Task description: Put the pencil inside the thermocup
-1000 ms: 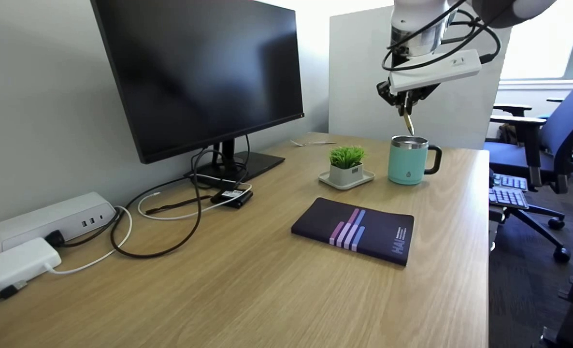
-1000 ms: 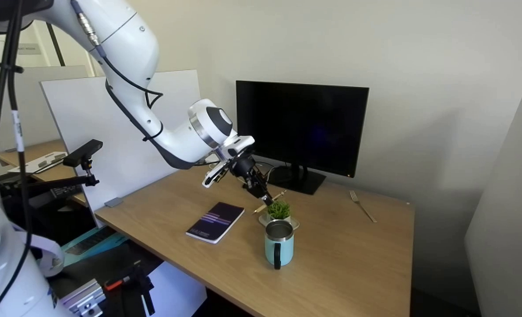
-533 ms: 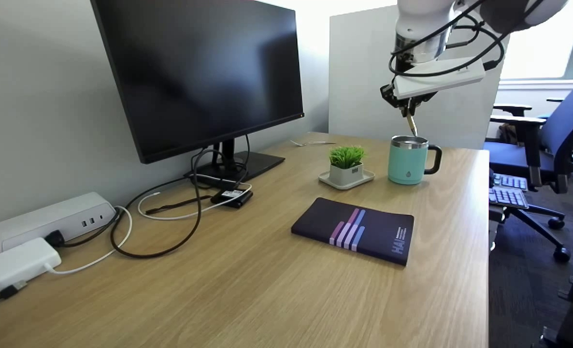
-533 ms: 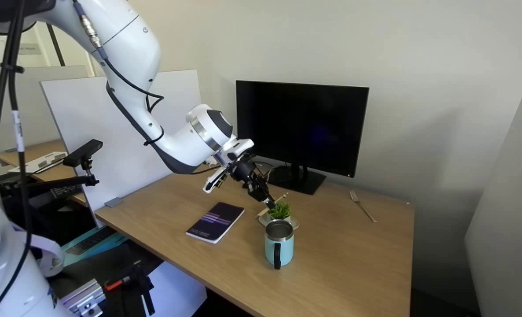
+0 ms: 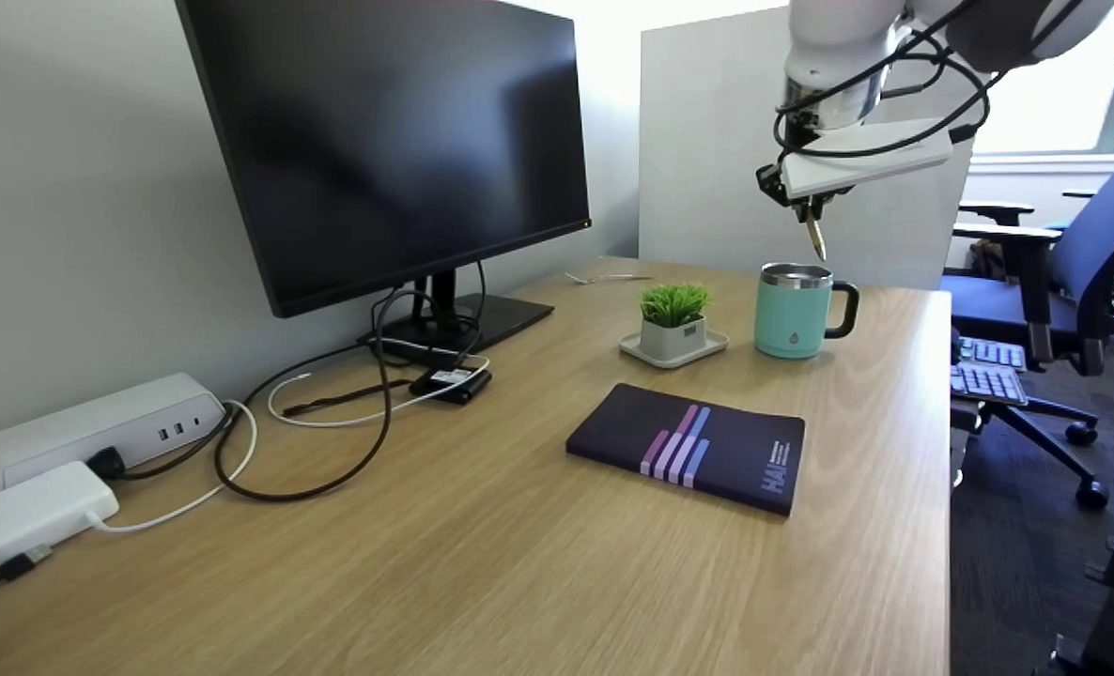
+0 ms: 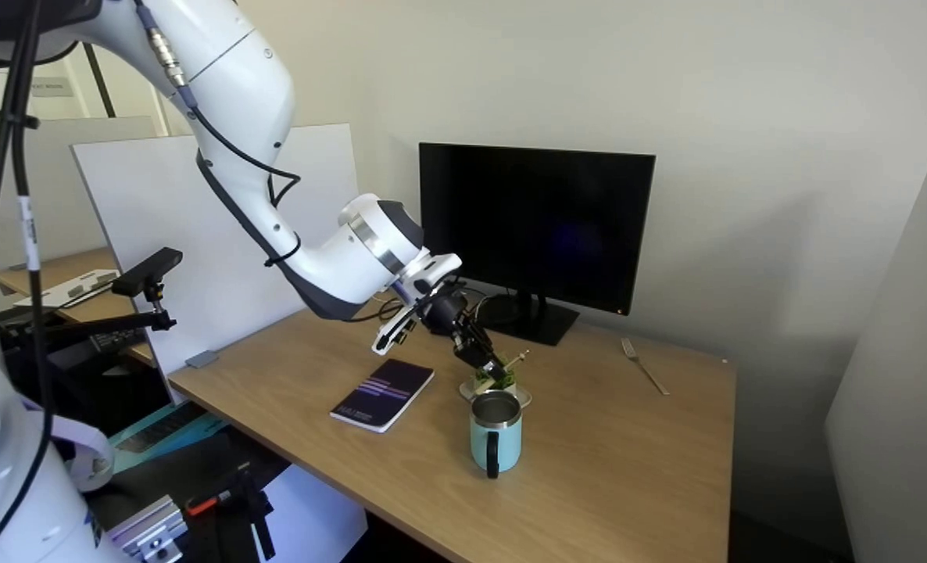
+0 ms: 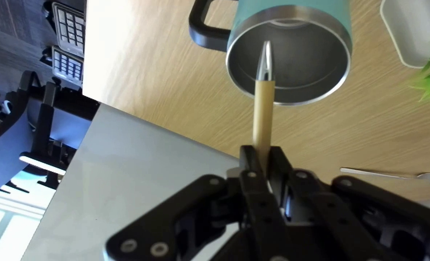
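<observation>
My gripper [image 7: 262, 156] is shut on the tan pencil [image 7: 264, 112]. The pencil's silver tip points away from the fingers and appears over the opening of the mint-green thermocup [image 7: 338, 11] in the wrist view. The thermocup stands upright on the desk in both exterior views [image 5: 790, 319] [image 6: 485, 446]. In an exterior view the gripper [image 5: 808, 214] holds the pencil [image 5: 816, 239] tilted, its tip just above the cup's rim in the picture. In an exterior view the gripper [image 6: 496, 369] and the pencil's end [image 6: 519, 359] appear by the plant, beyond the cup. The tip is outside the cup.
A potted green plant [image 5: 674, 305] on a small tray stands beside the cup. A dark notebook [image 5: 693, 446] lies nearby. A black monitor [image 6: 538, 227], cables [image 5: 383, 422] and a fork [image 6: 643, 366] are further back. The cup's handle points to the desk edge [image 5: 950, 469].
My gripper with the pencil has moved toward the right in both exterior views and somewhat lower. The pencil now overlaps the plant in an exterior view. The thermocup has not moved.
</observation>
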Robot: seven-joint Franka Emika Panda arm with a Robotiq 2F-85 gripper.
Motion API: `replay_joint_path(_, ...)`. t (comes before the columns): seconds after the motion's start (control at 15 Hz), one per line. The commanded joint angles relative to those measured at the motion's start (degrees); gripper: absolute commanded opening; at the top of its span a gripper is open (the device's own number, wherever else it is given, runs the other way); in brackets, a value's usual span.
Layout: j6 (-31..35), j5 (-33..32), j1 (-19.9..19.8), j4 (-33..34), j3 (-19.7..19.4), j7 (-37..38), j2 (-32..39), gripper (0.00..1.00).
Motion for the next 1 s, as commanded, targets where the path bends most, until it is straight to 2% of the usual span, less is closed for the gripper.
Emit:
replay_joint_path(0.0, -0.7, -5.4, 0.5, 2.8, -0.8, 4.6, 2.4, 0.03)
replay_joint_path(0.47, -3.3, -12.5, 3.6, 8.5, 0.0, 12.6, 9.2, 0.03)
replay_joint_path(0.53, -5.8, -14.2, -1.1, 9.0, 5.7, 13.7, 9.6, 0.03)
replay_joint_path(0.93, -13.7, -18.3, -3.5, 9.5, 11.7, 19.5, 11.9, 0.03)
